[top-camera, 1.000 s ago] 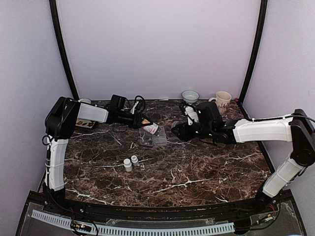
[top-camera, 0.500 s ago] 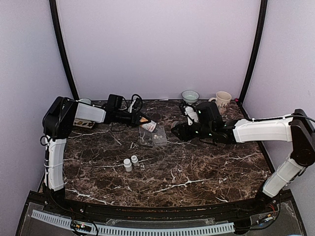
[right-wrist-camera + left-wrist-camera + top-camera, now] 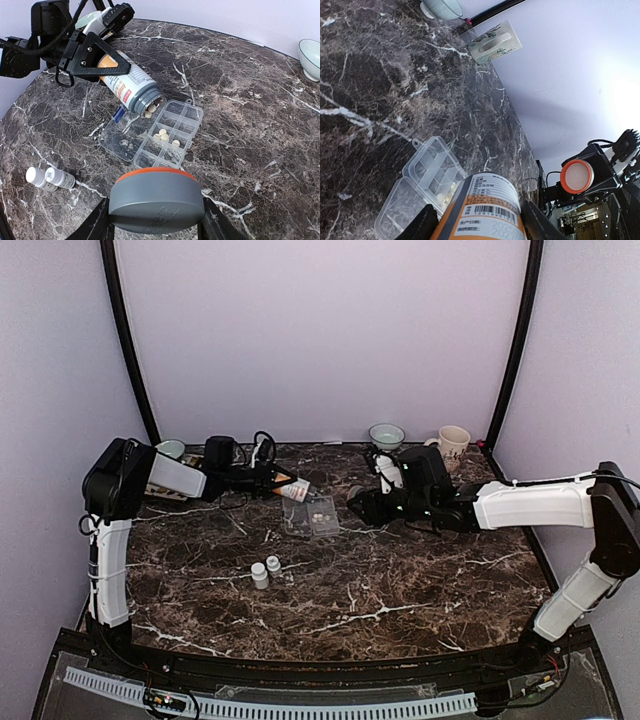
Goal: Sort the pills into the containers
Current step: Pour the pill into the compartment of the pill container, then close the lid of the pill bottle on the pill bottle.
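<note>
The clear pill box [image 3: 193,109] lies open on the marble, its lid [image 3: 116,143] spread to the left. A few pills [image 3: 163,135] rest in its middle compartments, and one more [image 3: 175,143] in the cell beside them. My left gripper [image 3: 480,226] is shut on the orange bottle [image 3: 487,202], tilted mouth-down over the box's [image 3: 322,518] left edge. More pills [image 3: 150,110] sit at the bottle's [image 3: 131,88] mouth. My right gripper [image 3: 156,222] is shut on the grey, orange-rimmed cap [image 3: 156,199], held well above the table to the right of the box.
Two small white bottles [image 3: 266,571] stand in front of the box. A bowl [image 3: 386,434] and a mug [image 3: 453,443] sit at the back right. Another bowl and a box-like thing stand at the back left behind the left arm.
My left arm has drawn back toward the left and rear, taking the tilted orange bottle with it. The right arm and the cap have stayed still.
</note>
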Controlling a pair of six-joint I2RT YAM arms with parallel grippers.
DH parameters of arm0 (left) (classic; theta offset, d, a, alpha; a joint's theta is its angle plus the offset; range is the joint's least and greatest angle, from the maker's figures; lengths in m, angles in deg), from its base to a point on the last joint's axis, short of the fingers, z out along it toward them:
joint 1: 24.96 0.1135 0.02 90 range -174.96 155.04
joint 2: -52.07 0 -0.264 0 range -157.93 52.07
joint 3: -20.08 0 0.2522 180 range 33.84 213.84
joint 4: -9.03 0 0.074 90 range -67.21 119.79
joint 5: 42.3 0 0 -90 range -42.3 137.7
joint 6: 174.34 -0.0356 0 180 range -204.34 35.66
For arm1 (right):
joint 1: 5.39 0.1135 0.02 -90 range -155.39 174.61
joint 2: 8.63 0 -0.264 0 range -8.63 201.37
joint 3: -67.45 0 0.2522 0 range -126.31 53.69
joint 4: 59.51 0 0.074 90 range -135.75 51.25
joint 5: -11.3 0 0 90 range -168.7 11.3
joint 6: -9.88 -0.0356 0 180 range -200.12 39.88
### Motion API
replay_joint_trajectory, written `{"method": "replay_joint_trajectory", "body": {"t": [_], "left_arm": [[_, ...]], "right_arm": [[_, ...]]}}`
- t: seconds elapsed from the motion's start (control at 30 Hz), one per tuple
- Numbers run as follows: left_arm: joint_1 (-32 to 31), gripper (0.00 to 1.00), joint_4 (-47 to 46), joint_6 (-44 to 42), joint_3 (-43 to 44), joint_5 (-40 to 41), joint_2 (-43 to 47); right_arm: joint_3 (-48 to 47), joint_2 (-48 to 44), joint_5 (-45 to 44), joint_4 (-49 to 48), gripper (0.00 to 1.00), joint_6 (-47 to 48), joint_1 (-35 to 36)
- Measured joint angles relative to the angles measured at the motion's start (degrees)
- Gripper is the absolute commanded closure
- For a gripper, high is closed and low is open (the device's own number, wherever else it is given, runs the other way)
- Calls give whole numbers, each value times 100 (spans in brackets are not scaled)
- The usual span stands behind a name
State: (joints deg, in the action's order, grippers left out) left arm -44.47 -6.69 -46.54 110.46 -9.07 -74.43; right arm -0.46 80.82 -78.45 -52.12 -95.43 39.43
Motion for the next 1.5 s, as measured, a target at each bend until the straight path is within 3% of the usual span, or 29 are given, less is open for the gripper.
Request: {"method": "replay_joint_trajectory", "body": {"t": [0.5, 0.93, 1.1, 1.5], "left_arm": [[39, 100, -2848, 2752, -345, -627, 0], [52, 100, -5466, 5372, -699, -463, 0], [59, 100, -5945, 5978, -767, -306, 0], [59, 100, -6109, 6651, -855, -122, 0]], "right_arm": [[-468, 15, 107, 20, 62, -87, 44], [-1202, 116, -96, 232, 62, -136, 448], [-1523, 170, -173, 330, 62, -129, 579], [-1939, 496, -243, 664, 62, -7, 616]]}}
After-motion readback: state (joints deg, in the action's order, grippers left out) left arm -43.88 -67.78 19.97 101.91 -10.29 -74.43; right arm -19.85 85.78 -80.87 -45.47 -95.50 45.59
